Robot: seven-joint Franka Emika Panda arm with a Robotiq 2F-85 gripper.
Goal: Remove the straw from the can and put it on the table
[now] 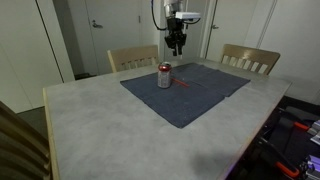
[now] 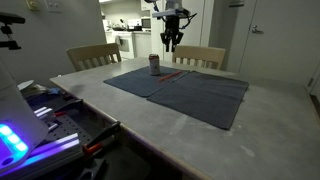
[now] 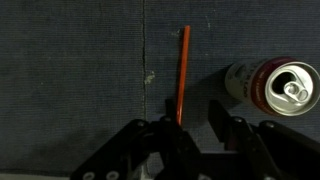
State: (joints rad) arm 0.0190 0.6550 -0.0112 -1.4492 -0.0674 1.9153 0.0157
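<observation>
The red-orange straw (image 3: 182, 75) lies flat on the dark blue mat (image 3: 80, 80), beside the can and not in it. The silver can (image 3: 275, 88) with a red top band stands upright to its side. My gripper (image 3: 195, 120) is open and empty, hanging above the mat with the straw's near end by one finger. In both exterior views the gripper (image 1: 176, 45) (image 2: 169, 42) is raised above and behind the can (image 1: 164, 76) (image 2: 154, 64). The straw shows faintly on the mat (image 1: 186, 84) (image 2: 173, 75). The mat lies on the pale table (image 1: 90, 120) (image 2: 200, 135).
Two wooden chairs stand at the table's far side (image 1: 133, 57) (image 1: 250, 58). Another chair back shows at the near corner (image 1: 20, 145). Equipment with lit parts sits beside the table (image 2: 40, 125). A door and wall are behind the arm.
</observation>
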